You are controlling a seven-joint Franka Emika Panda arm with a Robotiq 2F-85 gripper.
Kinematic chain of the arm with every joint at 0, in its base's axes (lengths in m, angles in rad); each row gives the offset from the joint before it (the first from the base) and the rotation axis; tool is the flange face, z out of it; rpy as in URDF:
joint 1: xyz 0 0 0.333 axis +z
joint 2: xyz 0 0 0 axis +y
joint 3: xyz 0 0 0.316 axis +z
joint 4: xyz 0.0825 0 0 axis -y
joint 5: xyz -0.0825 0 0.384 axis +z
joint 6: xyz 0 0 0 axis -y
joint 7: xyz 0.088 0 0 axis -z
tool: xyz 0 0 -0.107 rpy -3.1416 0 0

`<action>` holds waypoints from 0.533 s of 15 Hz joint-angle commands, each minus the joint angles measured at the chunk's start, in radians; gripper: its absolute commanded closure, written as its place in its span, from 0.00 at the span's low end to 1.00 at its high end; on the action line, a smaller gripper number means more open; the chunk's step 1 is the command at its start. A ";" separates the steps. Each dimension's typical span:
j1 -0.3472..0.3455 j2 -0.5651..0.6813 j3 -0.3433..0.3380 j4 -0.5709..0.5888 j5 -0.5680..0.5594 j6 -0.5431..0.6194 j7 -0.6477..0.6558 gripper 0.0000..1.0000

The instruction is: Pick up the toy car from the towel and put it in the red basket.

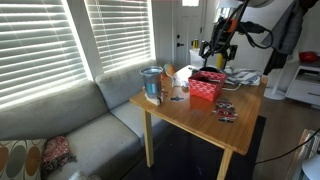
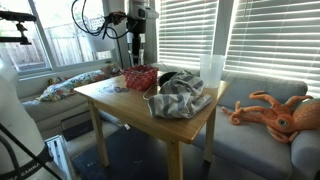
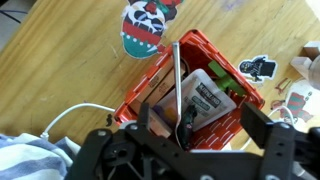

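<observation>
We judge the toy car to be a light, rigid little thing of hard plastic or metal, smooth-bodied and apt to roll on its wheels. The best hold would be across its flanks, low on the body, with the pads square to the sides. We cannot pick it out with certainty anywhere. In an exterior view the crumpled towel (image 2: 180,97) shows only folds, and in the wrist view a pale boxy object (image 3: 205,95) lies inside the red basket (image 3: 150,90), which may or may not be the car. The tool (image 3: 205,125) hangs directly above that basket with its jaws spread wide and nothing visibly between them. The bench (image 1: 200,125) is a pale wooden top, flat and hard, so a dropped car could roll off it. It also carries a blue cup (image 1: 152,85), a white cable (image 3: 70,115) and a round panda picture (image 3: 145,25). Around it we see a grey sofa (image 1: 80,125), window blinds (image 1: 40,40) and an orange plush octopus (image 2: 275,112).
</observation>
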 commanded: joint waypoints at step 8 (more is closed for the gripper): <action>-0.062 -0.300 -0.069 -0.032 -0.209 -0.280 -0.217 0.00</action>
